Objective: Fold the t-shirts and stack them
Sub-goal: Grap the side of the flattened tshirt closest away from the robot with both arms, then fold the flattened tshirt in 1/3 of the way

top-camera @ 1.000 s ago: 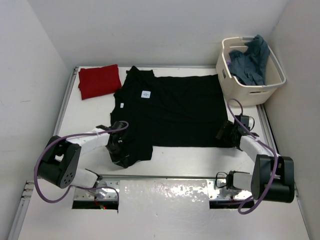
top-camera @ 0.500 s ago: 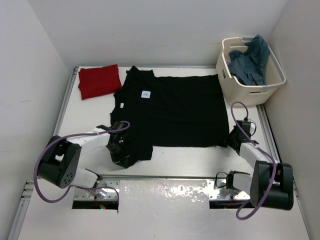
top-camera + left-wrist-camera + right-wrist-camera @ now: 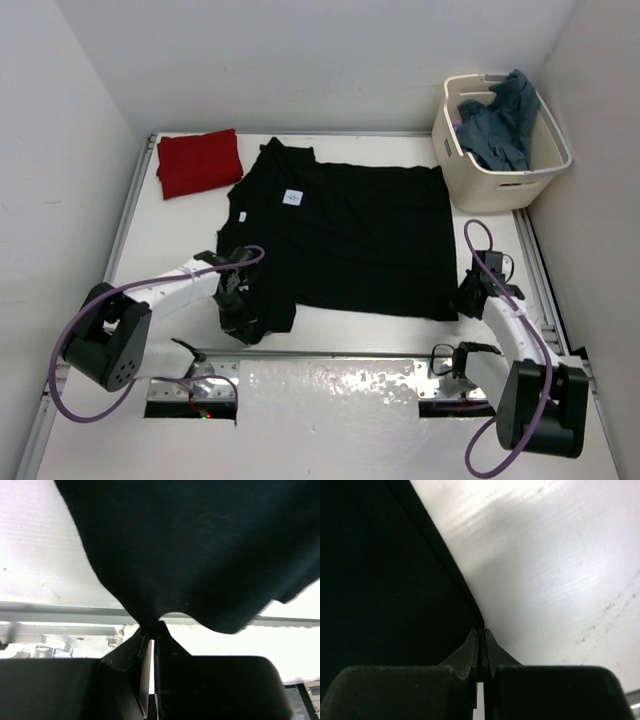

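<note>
A black t-shirt (image 3: pixel 345 235) lies spread flat on the white table, a small white tag at its collar. My left gripper (image 3: pixel 240 312) is shut on the near left corner of the black t-shirt (image 3: pixel 200 555), where the cloth bunches between the jaws (image 3: pixel 152 627). My right gripper (image 3: pixel 463 303) is shut on the near right corner of the black t-shirt (image 3: pixel 385 580), pinched at the hem (image 3: pixel 481 629). A folded red t-shirt (image 3: pixel 199 162) rests at the far left corner. A slate blue-grey t-shirt (image 3: pixel 500 125) hangs over the tub.
A cream plastic tub (image 3: pixel 500 180) stands at the far right, close to the right wall. A metal rail (image 3: pixel 320 356) runs along the table's near edge. Bare white table (image 3: pixel 170 235) shows left of the black shirt.
My right gripper has closed on the shirt's near right corner and drawn toward the near edge. The black shirt's near hem has shifted nearer with my right gripper.
</note>
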Robot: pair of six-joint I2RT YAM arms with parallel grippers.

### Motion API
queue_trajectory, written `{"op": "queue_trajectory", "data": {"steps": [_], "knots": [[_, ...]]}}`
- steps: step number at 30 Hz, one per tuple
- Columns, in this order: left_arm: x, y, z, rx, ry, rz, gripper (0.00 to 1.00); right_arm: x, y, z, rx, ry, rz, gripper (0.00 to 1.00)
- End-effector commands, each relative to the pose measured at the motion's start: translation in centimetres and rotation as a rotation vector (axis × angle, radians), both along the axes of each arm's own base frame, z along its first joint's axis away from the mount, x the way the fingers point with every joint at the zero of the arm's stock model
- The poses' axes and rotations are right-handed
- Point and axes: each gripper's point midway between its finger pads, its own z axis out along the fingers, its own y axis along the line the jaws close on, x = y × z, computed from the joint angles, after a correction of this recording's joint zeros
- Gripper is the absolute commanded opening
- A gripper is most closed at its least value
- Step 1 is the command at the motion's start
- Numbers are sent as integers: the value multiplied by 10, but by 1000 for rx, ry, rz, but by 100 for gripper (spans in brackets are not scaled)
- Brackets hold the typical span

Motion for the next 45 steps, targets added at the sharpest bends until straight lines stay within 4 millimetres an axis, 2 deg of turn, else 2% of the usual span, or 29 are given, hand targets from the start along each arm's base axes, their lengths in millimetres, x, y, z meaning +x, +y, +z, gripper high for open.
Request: {"op": "queue_trajectory", "data": {"steps": [1,6,7,9,12,17,21,24,26,28,32,35,39,40,42,43,44,45], "knots": [[24,-14,20,-52,-85,-33,0,-12,0,9,-15,47,42,0],[64,-30,39,-95,-231,-53,0,26,7,28,22,-81,88,0],[80,-31,48,-79,-278,-48,0,33,8,33,26,-111,102,0],[99,-33,58,-66,-338,-47,0,42,8,40,27,-144,108,0],[140,-40,85,-68,-487,-27,0,54,12,45,47,-178,126,0],[190,-47,110,-129,-620,25,0,71,11,52,46,-248,113,0],[231,-55,133,-172,-762,50,0,84,-1,70,-21,-280,106,0],[254,-46,141,-177,-818,106,0,94,-3,79,-22,-295,97,0],[267,-35,146,-177,-839,155,0,96,-6,77,-28,-279,78,0],[275,-33,149,-176,-860,165,0,100,-13,78,-52,-259,58,0],[303,-31,167,-180,-968,175,0,110,-20,82,-78,-257,42,0],[320,-22,167,-128,-994,185,0,121,-19,82,-67,-266,42,0],[344,-19,174,-108,-1049,177,0,134,-22,80,-67,-258,39,0],[349,-19,165,-92,-1032,176,0,139,-25,84,-79,-265,31,0],[358,-17,166,-77,-1037,172,0,147,-26,87,-83,-270,34,0],[362,-16,164,-66,-1040,174,0,148,-27,81,-84,-250,35,0],[366,-14,154,-53,-1022,176,0,151,-28,80,-82,-244,34,0],[371,-13,154,-50,-1025,175,0,156,-29,82,-85,-245,32,0]]}}
